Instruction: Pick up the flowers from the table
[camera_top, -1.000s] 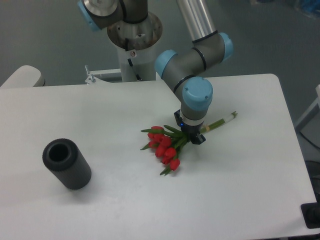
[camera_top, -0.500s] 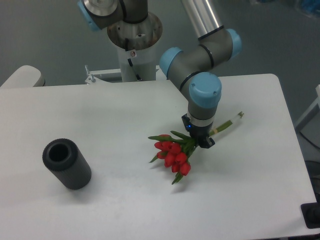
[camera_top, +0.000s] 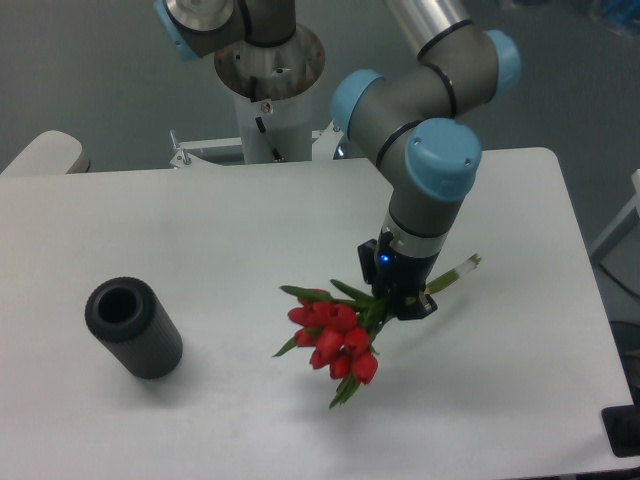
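Fixed camera, looking down over the wide white rounded-corner counter (camera_top: 200, 230): your grey-and-blue arm's black two-finger tool (camera_top: 403, 300) is gripping the small bunch of red tulips with green stems and leaves (camera_top: 335, 335) across the stems, just behind the blooms. The tool is clenched on those stems. The red heads are jutting out to the lower left of it, and the pale-banded stem ends are poking out to the upper right. A soft shadow is lying on the counter below the blooms, so the bunch appears to be hanging clear of the surface rather than resting on it, over the counter's right half.

You are handling a light, limp load. The stems are thin and likely to flex or slip sideways, while the blooms look crushable, so the mid-stem hold you are using seems the sensible one: firm enough to stop sliding, well away from the petals. The heads are drooping slightly below the tool, suggesting the bunch is sagging under its own weight.

A dark grey ribbed cylinder with an open end (camera_top: 134, 327) is standing well apart on the counter's left side.
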